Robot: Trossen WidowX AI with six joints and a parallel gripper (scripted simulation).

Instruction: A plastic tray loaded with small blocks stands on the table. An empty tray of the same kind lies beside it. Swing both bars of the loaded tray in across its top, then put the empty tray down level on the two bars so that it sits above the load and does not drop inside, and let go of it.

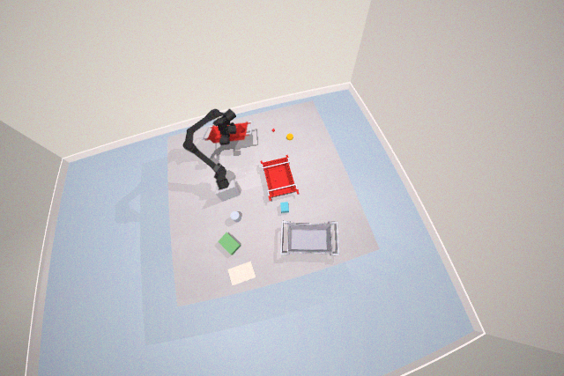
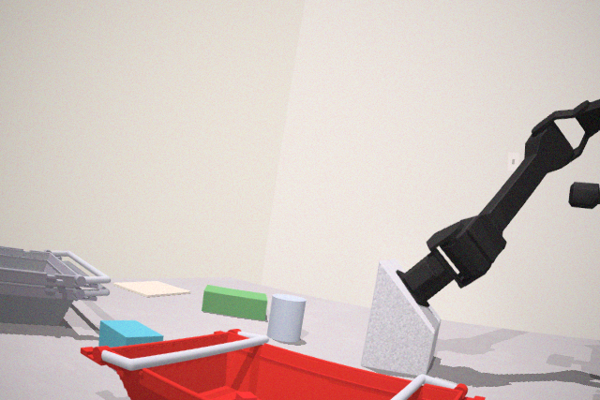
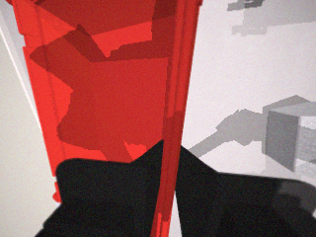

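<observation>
The loaded red tray (image 1: 292, 176) (image 2: 334, 367) stands mid-table. One wire bar (image 1: 282, 188) (image 2: 193, 354) and the other bar (image 1: 275, 164) (image 2: 411, 387) lie in across its top, near its ends. A small red block (image 2: 245, 394) shows inside; the rest of the load is unclear. My gripper (image 1: 225, 140) (image 3: 168, 144) is shut on the long side wall of the empty red tray (image 1: 241, 131) (image 3: 123, 84), on the side towards the arm's base. This tray looks raised off the table and somewhat tilted. Its right bar (image 1: 256, 136) sticks out past its end.
A cyan block (image 1: 285, 207) (image 2: 130, 330) and a grey tray (image 1: 309, 238) (image 2: 29, 305) stand near the loaded tray. A cylinder (image 1: 235, 216) (image 2: 286, 318), a green block (image 1: 229, 243) (image 2: 234, 303), a beige sheet (image 1: 241, 273) and a yellow disc (image 1: 289, 136) lie farther off.
</observation>
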